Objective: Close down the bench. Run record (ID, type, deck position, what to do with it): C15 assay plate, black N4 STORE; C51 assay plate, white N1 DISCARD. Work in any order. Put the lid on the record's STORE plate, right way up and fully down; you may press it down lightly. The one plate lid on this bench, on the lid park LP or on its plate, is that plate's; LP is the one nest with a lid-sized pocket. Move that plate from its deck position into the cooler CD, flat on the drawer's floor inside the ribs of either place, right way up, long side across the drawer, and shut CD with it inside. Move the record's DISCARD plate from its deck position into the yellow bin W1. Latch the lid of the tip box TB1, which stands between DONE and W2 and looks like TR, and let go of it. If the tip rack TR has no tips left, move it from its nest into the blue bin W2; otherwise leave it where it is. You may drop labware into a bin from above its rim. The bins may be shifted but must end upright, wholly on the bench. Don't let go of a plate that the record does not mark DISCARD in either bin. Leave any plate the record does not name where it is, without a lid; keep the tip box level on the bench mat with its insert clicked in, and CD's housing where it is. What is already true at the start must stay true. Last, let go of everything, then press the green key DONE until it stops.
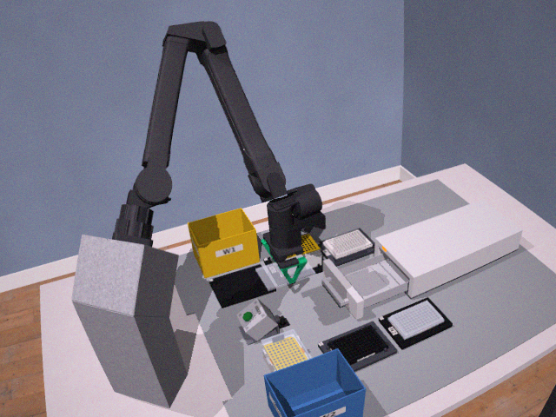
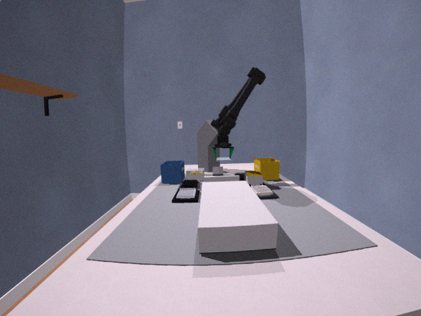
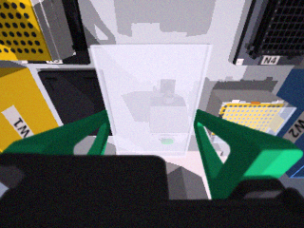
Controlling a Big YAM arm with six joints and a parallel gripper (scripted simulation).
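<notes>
My gripper (image 1: 287, 265) is shut on the clear plate lid (image 3: 152, 100), gripping its long sides between the green fingers and holding it level above the bench. It hangs over the mat between the yellow bin W1 (image 1: 224, 242) and the blue bin W2. In the exterior view the gripper (image 2: 223, 153) holds the lid (image 2: 223, 158) well above the deck. The black plate at N4 (image 1: 359, 343) lies uncovered near the front and also shows in the wrist view (image 3: 280, 28). White plates sit at the back (image 1: 347, 244) and front right (image 1: 415, 319). The cooler drawer (image 1: 367, 282) stands open and empty.
An empty black nest (image 1: 240, 287) lies below the yellow bin. The green DONE key (image 1: 247, 316), the tip box TB1 (image 1: 285, 352) and the blue bin W2 (image 1: 314, 386) stand at the front. The cooler housing (image 1: 448, 251) is on the right and the grey arm pedestal (image 1: 121, 314) on the left.
</notes>
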